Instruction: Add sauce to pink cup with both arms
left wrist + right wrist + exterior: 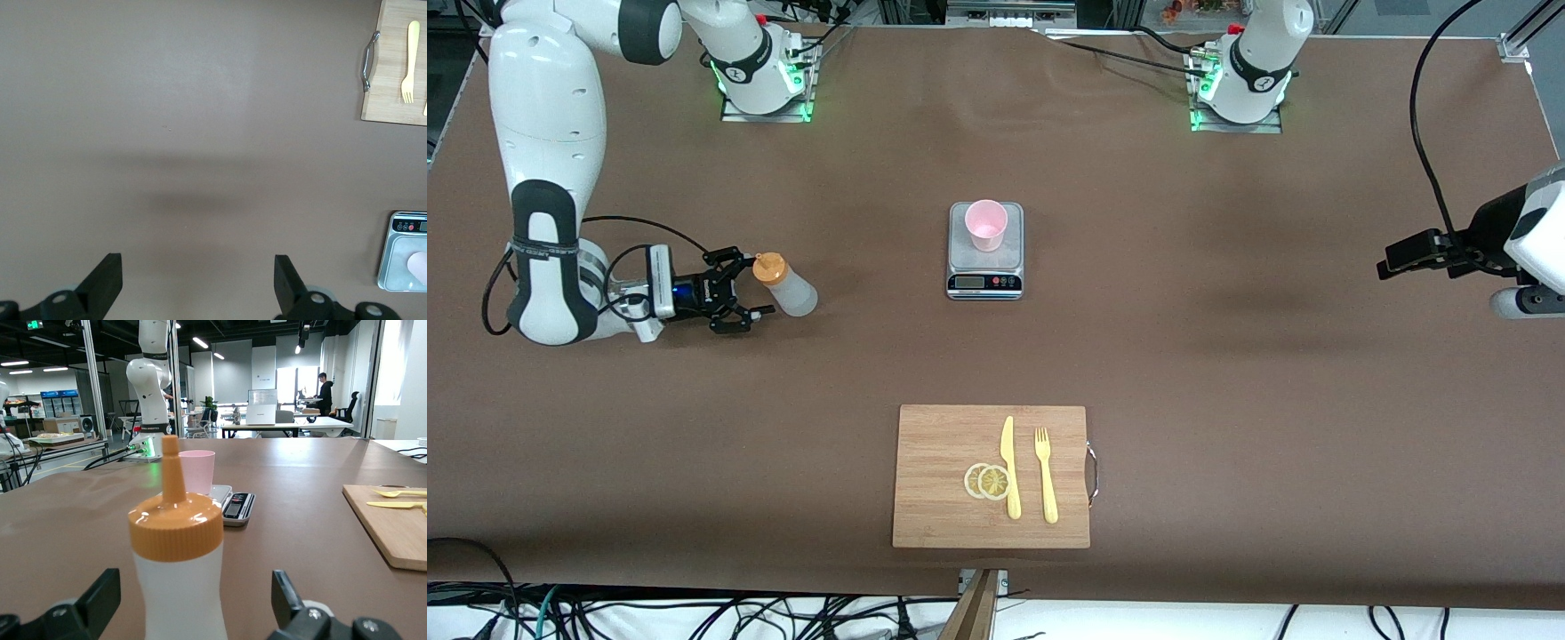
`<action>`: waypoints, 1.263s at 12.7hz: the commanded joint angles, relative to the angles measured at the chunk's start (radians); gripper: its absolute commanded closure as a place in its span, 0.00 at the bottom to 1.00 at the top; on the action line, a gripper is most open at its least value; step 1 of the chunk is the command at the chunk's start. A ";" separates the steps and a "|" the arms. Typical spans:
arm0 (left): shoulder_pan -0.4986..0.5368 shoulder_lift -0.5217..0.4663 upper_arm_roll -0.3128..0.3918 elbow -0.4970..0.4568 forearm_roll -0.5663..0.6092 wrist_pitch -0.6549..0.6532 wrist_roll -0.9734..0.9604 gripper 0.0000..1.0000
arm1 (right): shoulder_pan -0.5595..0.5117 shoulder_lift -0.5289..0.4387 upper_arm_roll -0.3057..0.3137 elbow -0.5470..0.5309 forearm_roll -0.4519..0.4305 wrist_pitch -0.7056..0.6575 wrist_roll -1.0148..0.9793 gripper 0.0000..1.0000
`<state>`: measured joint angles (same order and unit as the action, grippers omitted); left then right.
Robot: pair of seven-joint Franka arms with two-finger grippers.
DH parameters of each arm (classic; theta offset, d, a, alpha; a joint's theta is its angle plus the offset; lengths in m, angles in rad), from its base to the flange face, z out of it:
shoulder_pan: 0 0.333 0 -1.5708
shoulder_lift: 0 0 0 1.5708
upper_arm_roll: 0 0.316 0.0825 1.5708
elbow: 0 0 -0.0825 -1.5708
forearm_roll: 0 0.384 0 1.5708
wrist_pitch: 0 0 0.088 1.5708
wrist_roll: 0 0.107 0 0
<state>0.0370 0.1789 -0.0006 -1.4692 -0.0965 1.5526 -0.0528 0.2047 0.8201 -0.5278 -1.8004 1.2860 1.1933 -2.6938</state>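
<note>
The right gripper (pixel 749 286) is low over the table (pixel 1227 356) toward the right arm's end, its fingers (pixel 100 593) spread wide. The sauce bottle (pixel 784 284) stands upright just in front of them, ahead of the fingertips and not clasped. The bottle has a whitish body and an orange cap with a nozzle (pixel 173 470); no writing shows on it. In the front view it sits at about nine o'clock from the scale (pixel 984 253), well apart from it.

The right arm (pixel 547 178) drops from its base at the top of the front view, bends sharply and lays its forearm nearly level, pointing at the bottle. A black band around the wrist carries small lettering too fine to read.

The pink cup (pixel 986 225) stands upright on the scale's plate at the middle of the table. The scale's dark display strip (pixel 983 283) faces the front camera; its digits cannot be read.

At about six o'clock from the scale, nearer the front camera, lies a wooden cutting board (pixel 934 444) with a metal handle (pixel 1092 476). On it are two lemon slices (pixel 988 481), a yellow knife (pixel 1010 467) and a yellow fork (pixel 1045 476).

The left gripper (pixel 197 280) waits high over bare table at the left arm's end, at roughly three o'clock from the scale, its fingers (pixel 107 277) parted and holding nothing.
</note>
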 commanded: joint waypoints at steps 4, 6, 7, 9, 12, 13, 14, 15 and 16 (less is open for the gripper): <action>-0.006 0.011 0.002 0.030 0.026 -0.023 0.017 0.00 | -0.111 -0.022 -0.032 0.114 -0.178 -0.064 0.159 0.00; -0.006 0.011 0.002 0.030 0.026 -0.023 0.017 0.00 | -0.105 -0.030 -0.096 0.157 -0.197 -0.125 0.268 0.00; -0.006 0.011 0.002 0.030 0.026 -0.023 0.017 0.00 | -0.103 -0.033 -0.115 0.185 -0.197 -0.168 0.363 0.00; -0.006 0.011 0.002 0.030 0.026 -0.023 0.017 0.00 | -0.103 -0.048 -0.130 0.260 -0.192 -0.230 0.547 0.00; -0.006 0.011 0.002 0.030 0.026 -0.023 0.017 0.00 | -0.105 -0.053 -0.152 0.393 -0.180 -0.288 0.843 0.00; -0.006 0.011 0.002 0.030 0.026 -0.023 0.017 0.00 | -0.105 -0.065 -0.149 0.435 -0.163 -0.288 0.936 0.00; -0.006 0.011 0.002 0.030 0.026 -0.023 0.017 0.00 | -0.103 -0.079 -0.146 0.458 -0.149 -0.287 1.054 0.00; -0.006 0.011 0.002 0.030 0.026 -0.023 0.017 0.00 | -0.100 -0.084 -0.146 0.481 -0.146 -0.278 1.141 0.00; -0.006 0.011 0.002 0.030 0.026 -0.023 0.017 0.00 | -0.099 -0.087 -0.150 0.515 -0.146 -0.276 1.196 0.00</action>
<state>0.0370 0.1789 -0.0006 -1.4691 -0.0965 1.5526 -0.0527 0.1084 0.7374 -0.6735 -1.3435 1.1299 0.9280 -1.6165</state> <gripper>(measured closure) 0.000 0.000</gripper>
